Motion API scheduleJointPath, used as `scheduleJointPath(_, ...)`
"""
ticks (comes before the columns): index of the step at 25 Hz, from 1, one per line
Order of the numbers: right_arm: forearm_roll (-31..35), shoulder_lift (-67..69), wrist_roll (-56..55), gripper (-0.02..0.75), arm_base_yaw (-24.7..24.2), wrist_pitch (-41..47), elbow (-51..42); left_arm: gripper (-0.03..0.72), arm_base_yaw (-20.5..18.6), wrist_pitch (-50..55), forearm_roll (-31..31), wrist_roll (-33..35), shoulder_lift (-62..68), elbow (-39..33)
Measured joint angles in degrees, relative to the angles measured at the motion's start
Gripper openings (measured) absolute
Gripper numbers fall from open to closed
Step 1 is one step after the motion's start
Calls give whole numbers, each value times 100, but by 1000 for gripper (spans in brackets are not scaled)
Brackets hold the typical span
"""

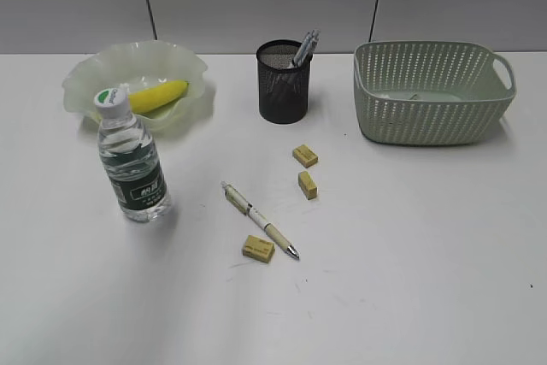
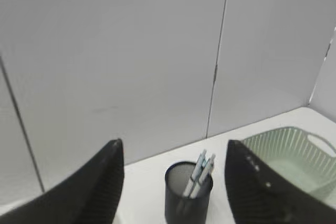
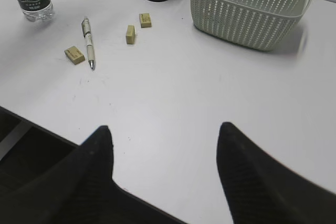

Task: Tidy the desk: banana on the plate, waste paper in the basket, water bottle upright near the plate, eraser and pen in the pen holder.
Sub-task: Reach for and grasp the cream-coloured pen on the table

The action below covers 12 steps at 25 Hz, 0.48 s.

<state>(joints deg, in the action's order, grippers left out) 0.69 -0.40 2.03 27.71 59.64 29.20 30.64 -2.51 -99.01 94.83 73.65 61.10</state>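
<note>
Starting on the left, the banana (image 1: 158,95) is lying in the plate (image 1: 82,77), so that job is looking finished, and the water bottle (image 1: 131,160) is standing upright just beside the plate, cap up, another one ticked off. Moving to the middle of the desk (image 1: 410,254), the pen holder (image 1: 283,81) is already carrying a couple of pens, but one pen (image 1: 259,220) is lying flat on the desk with three erasers around it: one eraser (image 1: 258,249) just beside the pen's tip, two more (image 1: 305,156) nearer the holder, all waiting to go in. Over on the right, the basket (image 1: 434,91) is sitting with something small and pale inside; whether that is the waste paper I cannot tell, and no crumpled wad is showing on the desk. The left gripper (image 2: 173,156) is hanging up high with its jaws spread wide and nothing in them, the pen holder ahead and below between the fingers. The right gripper (image 3: 165,145) is hovering wide open and empty too, with the pen and erasers well ahead to its left and the basket ahead to its right.
</note>
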Motion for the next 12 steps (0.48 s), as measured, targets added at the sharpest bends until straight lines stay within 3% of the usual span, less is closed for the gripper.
scheduleJointPath(6,0,0,0,493,0,0,0,452,0,-477,5,0,-1651,-1546)
scheduleJointPath(12,0,0,0,493,0,0,0,452,7,-889,0,6,-2637,-2451)
